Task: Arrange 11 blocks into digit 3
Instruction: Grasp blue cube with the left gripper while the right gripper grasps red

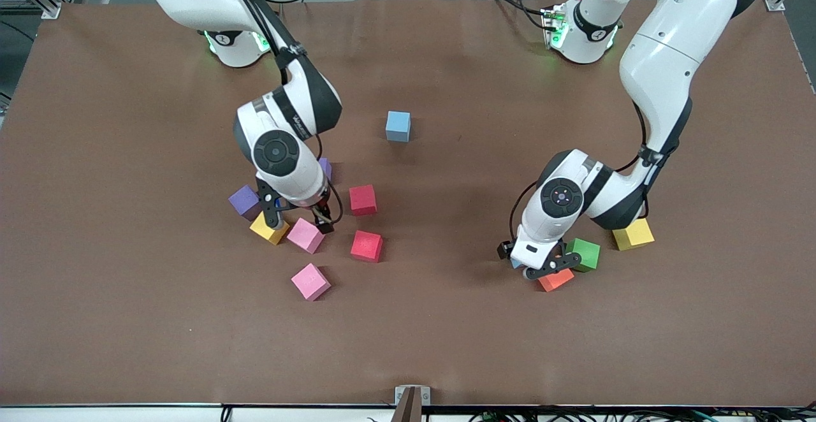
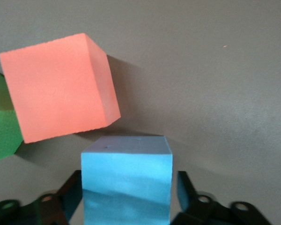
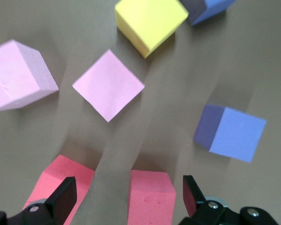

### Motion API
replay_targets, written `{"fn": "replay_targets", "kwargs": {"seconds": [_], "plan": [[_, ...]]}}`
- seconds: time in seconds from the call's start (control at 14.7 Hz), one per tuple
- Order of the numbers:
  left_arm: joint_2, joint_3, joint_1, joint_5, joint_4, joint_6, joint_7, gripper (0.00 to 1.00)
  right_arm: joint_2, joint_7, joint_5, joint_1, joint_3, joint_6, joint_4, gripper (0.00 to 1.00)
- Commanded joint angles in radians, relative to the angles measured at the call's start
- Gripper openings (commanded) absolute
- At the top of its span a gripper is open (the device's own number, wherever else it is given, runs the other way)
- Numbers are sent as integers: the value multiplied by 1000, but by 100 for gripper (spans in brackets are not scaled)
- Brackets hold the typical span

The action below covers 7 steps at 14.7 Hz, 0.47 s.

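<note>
My left gripper [image 1: 547, 270] is down at the table toward the left arm's end, straddling a light blue matte foam cube [image 2: 126, 183]. It is not pinching yet. The orange foam cube [image 1: 556, 279] sits just beside it and the green foam cube [image 1: 584, 254] touches that one, so I should lift straight up and not drag either. My right gripper [image 1: 299, 219] hangs spread over the pink [image 1: 305, 235] and red cubes [image 1: 366, 245]. No digit 3 stands yet.
</note>
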Motion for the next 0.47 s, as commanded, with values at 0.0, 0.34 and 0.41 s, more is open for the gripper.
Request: {"fn": "replay_targets", "kwargs": {"seconds": [0.0,0.34,0.41], "plan": [[6,-2,-1,22,13,12,-4,46,20,42,9,32,-7,36,-7,100],[-44,-11,-1,24,-23,-8,-139,40,57,90,9,76,-7,41,-7,100],[-67,-16,-2,24,-46,-8,-182,40,59,114,11,86,-7,58,-9,100]]}}
